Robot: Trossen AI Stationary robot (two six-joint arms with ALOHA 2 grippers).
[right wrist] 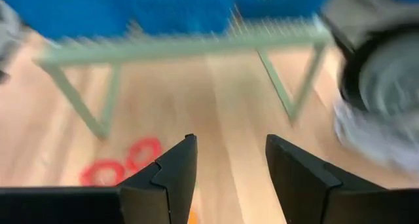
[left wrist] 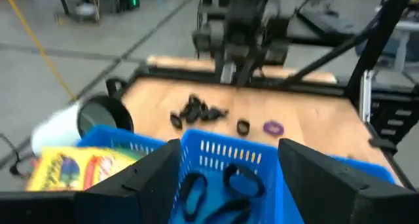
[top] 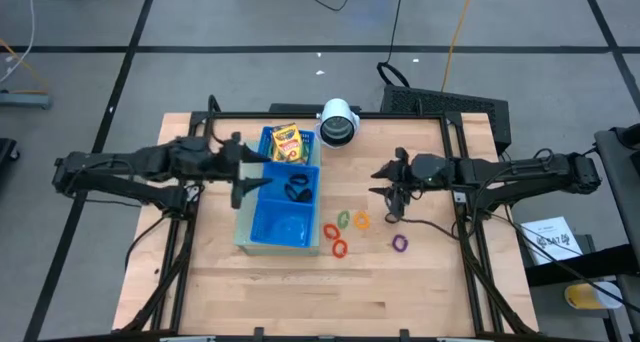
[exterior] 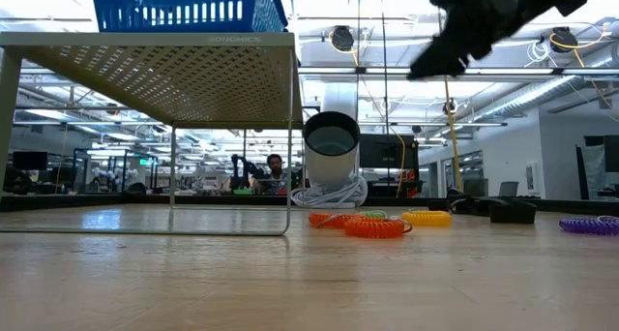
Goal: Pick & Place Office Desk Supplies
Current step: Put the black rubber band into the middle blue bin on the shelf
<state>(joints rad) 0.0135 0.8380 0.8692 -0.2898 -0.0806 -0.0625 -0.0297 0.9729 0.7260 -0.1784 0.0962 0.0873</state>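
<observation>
Blue tray [top: 262,232] is sitting under the left gripper [top: 243,189], fingers spread and empty above the clips [top: 296,190], seemingly just dropped; right gripper [top: 392,204], fingers part-open, empty, is hovering near the rings [top: 346,222].

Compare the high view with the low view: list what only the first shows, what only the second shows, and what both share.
Only the high view shows inside the blue tray: the crayon box in the far compartment, black clips in the middle one, the left pincer, open, at the tray's edge.

Only the low view shows the underside of the perforated stand holding the tray up, and the room beyond with a person.

Both show the white cylinder and coloured rings on the table.
</observation>
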